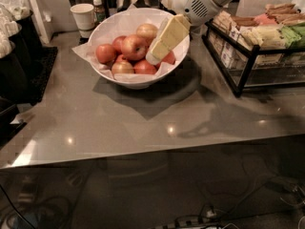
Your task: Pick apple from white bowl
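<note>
While the apple [133, 46] is sitting high on the pile of fruit near the middle of the white bowl [143, 84], propped up by its neighbours and so lying open from above, the claw [155, 56] is hanging tilted over the bowl's right side, its tip just beside that apple and above the smaller red ones. It is probably slanting in this way because the arm is reaching over the snack rack [257, 56] crowding the table [143, 128] on that side. Whether the claw is standing wide or narrow cannot be told; no apple is showing in its grip.
</note>
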Robot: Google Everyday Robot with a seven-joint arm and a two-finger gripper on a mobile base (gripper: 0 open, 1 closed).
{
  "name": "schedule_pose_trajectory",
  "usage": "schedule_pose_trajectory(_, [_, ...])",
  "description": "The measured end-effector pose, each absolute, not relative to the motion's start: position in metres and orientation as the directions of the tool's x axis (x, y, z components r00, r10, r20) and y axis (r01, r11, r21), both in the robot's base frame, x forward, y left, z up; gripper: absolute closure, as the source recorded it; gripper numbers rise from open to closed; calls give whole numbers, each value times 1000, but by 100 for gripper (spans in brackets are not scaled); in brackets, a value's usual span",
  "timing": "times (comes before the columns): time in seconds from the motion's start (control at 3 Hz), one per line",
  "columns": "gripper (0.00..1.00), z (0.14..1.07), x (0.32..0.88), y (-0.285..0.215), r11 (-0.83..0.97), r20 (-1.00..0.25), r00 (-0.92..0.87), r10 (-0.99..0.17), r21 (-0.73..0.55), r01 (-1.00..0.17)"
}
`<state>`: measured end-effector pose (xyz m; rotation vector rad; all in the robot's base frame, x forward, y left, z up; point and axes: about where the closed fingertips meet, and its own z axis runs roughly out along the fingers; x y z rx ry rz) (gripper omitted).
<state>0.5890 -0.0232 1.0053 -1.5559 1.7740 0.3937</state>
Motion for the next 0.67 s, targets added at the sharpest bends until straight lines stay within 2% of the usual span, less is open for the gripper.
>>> schedule_pose_trajectory(0.33, [0,991,619,-9,275,-734,-50,-677,-190,-943])
schedule_pose_trajectory(0.67, [0,989,620,-8,276,-735,-52,-676,-187,-943])
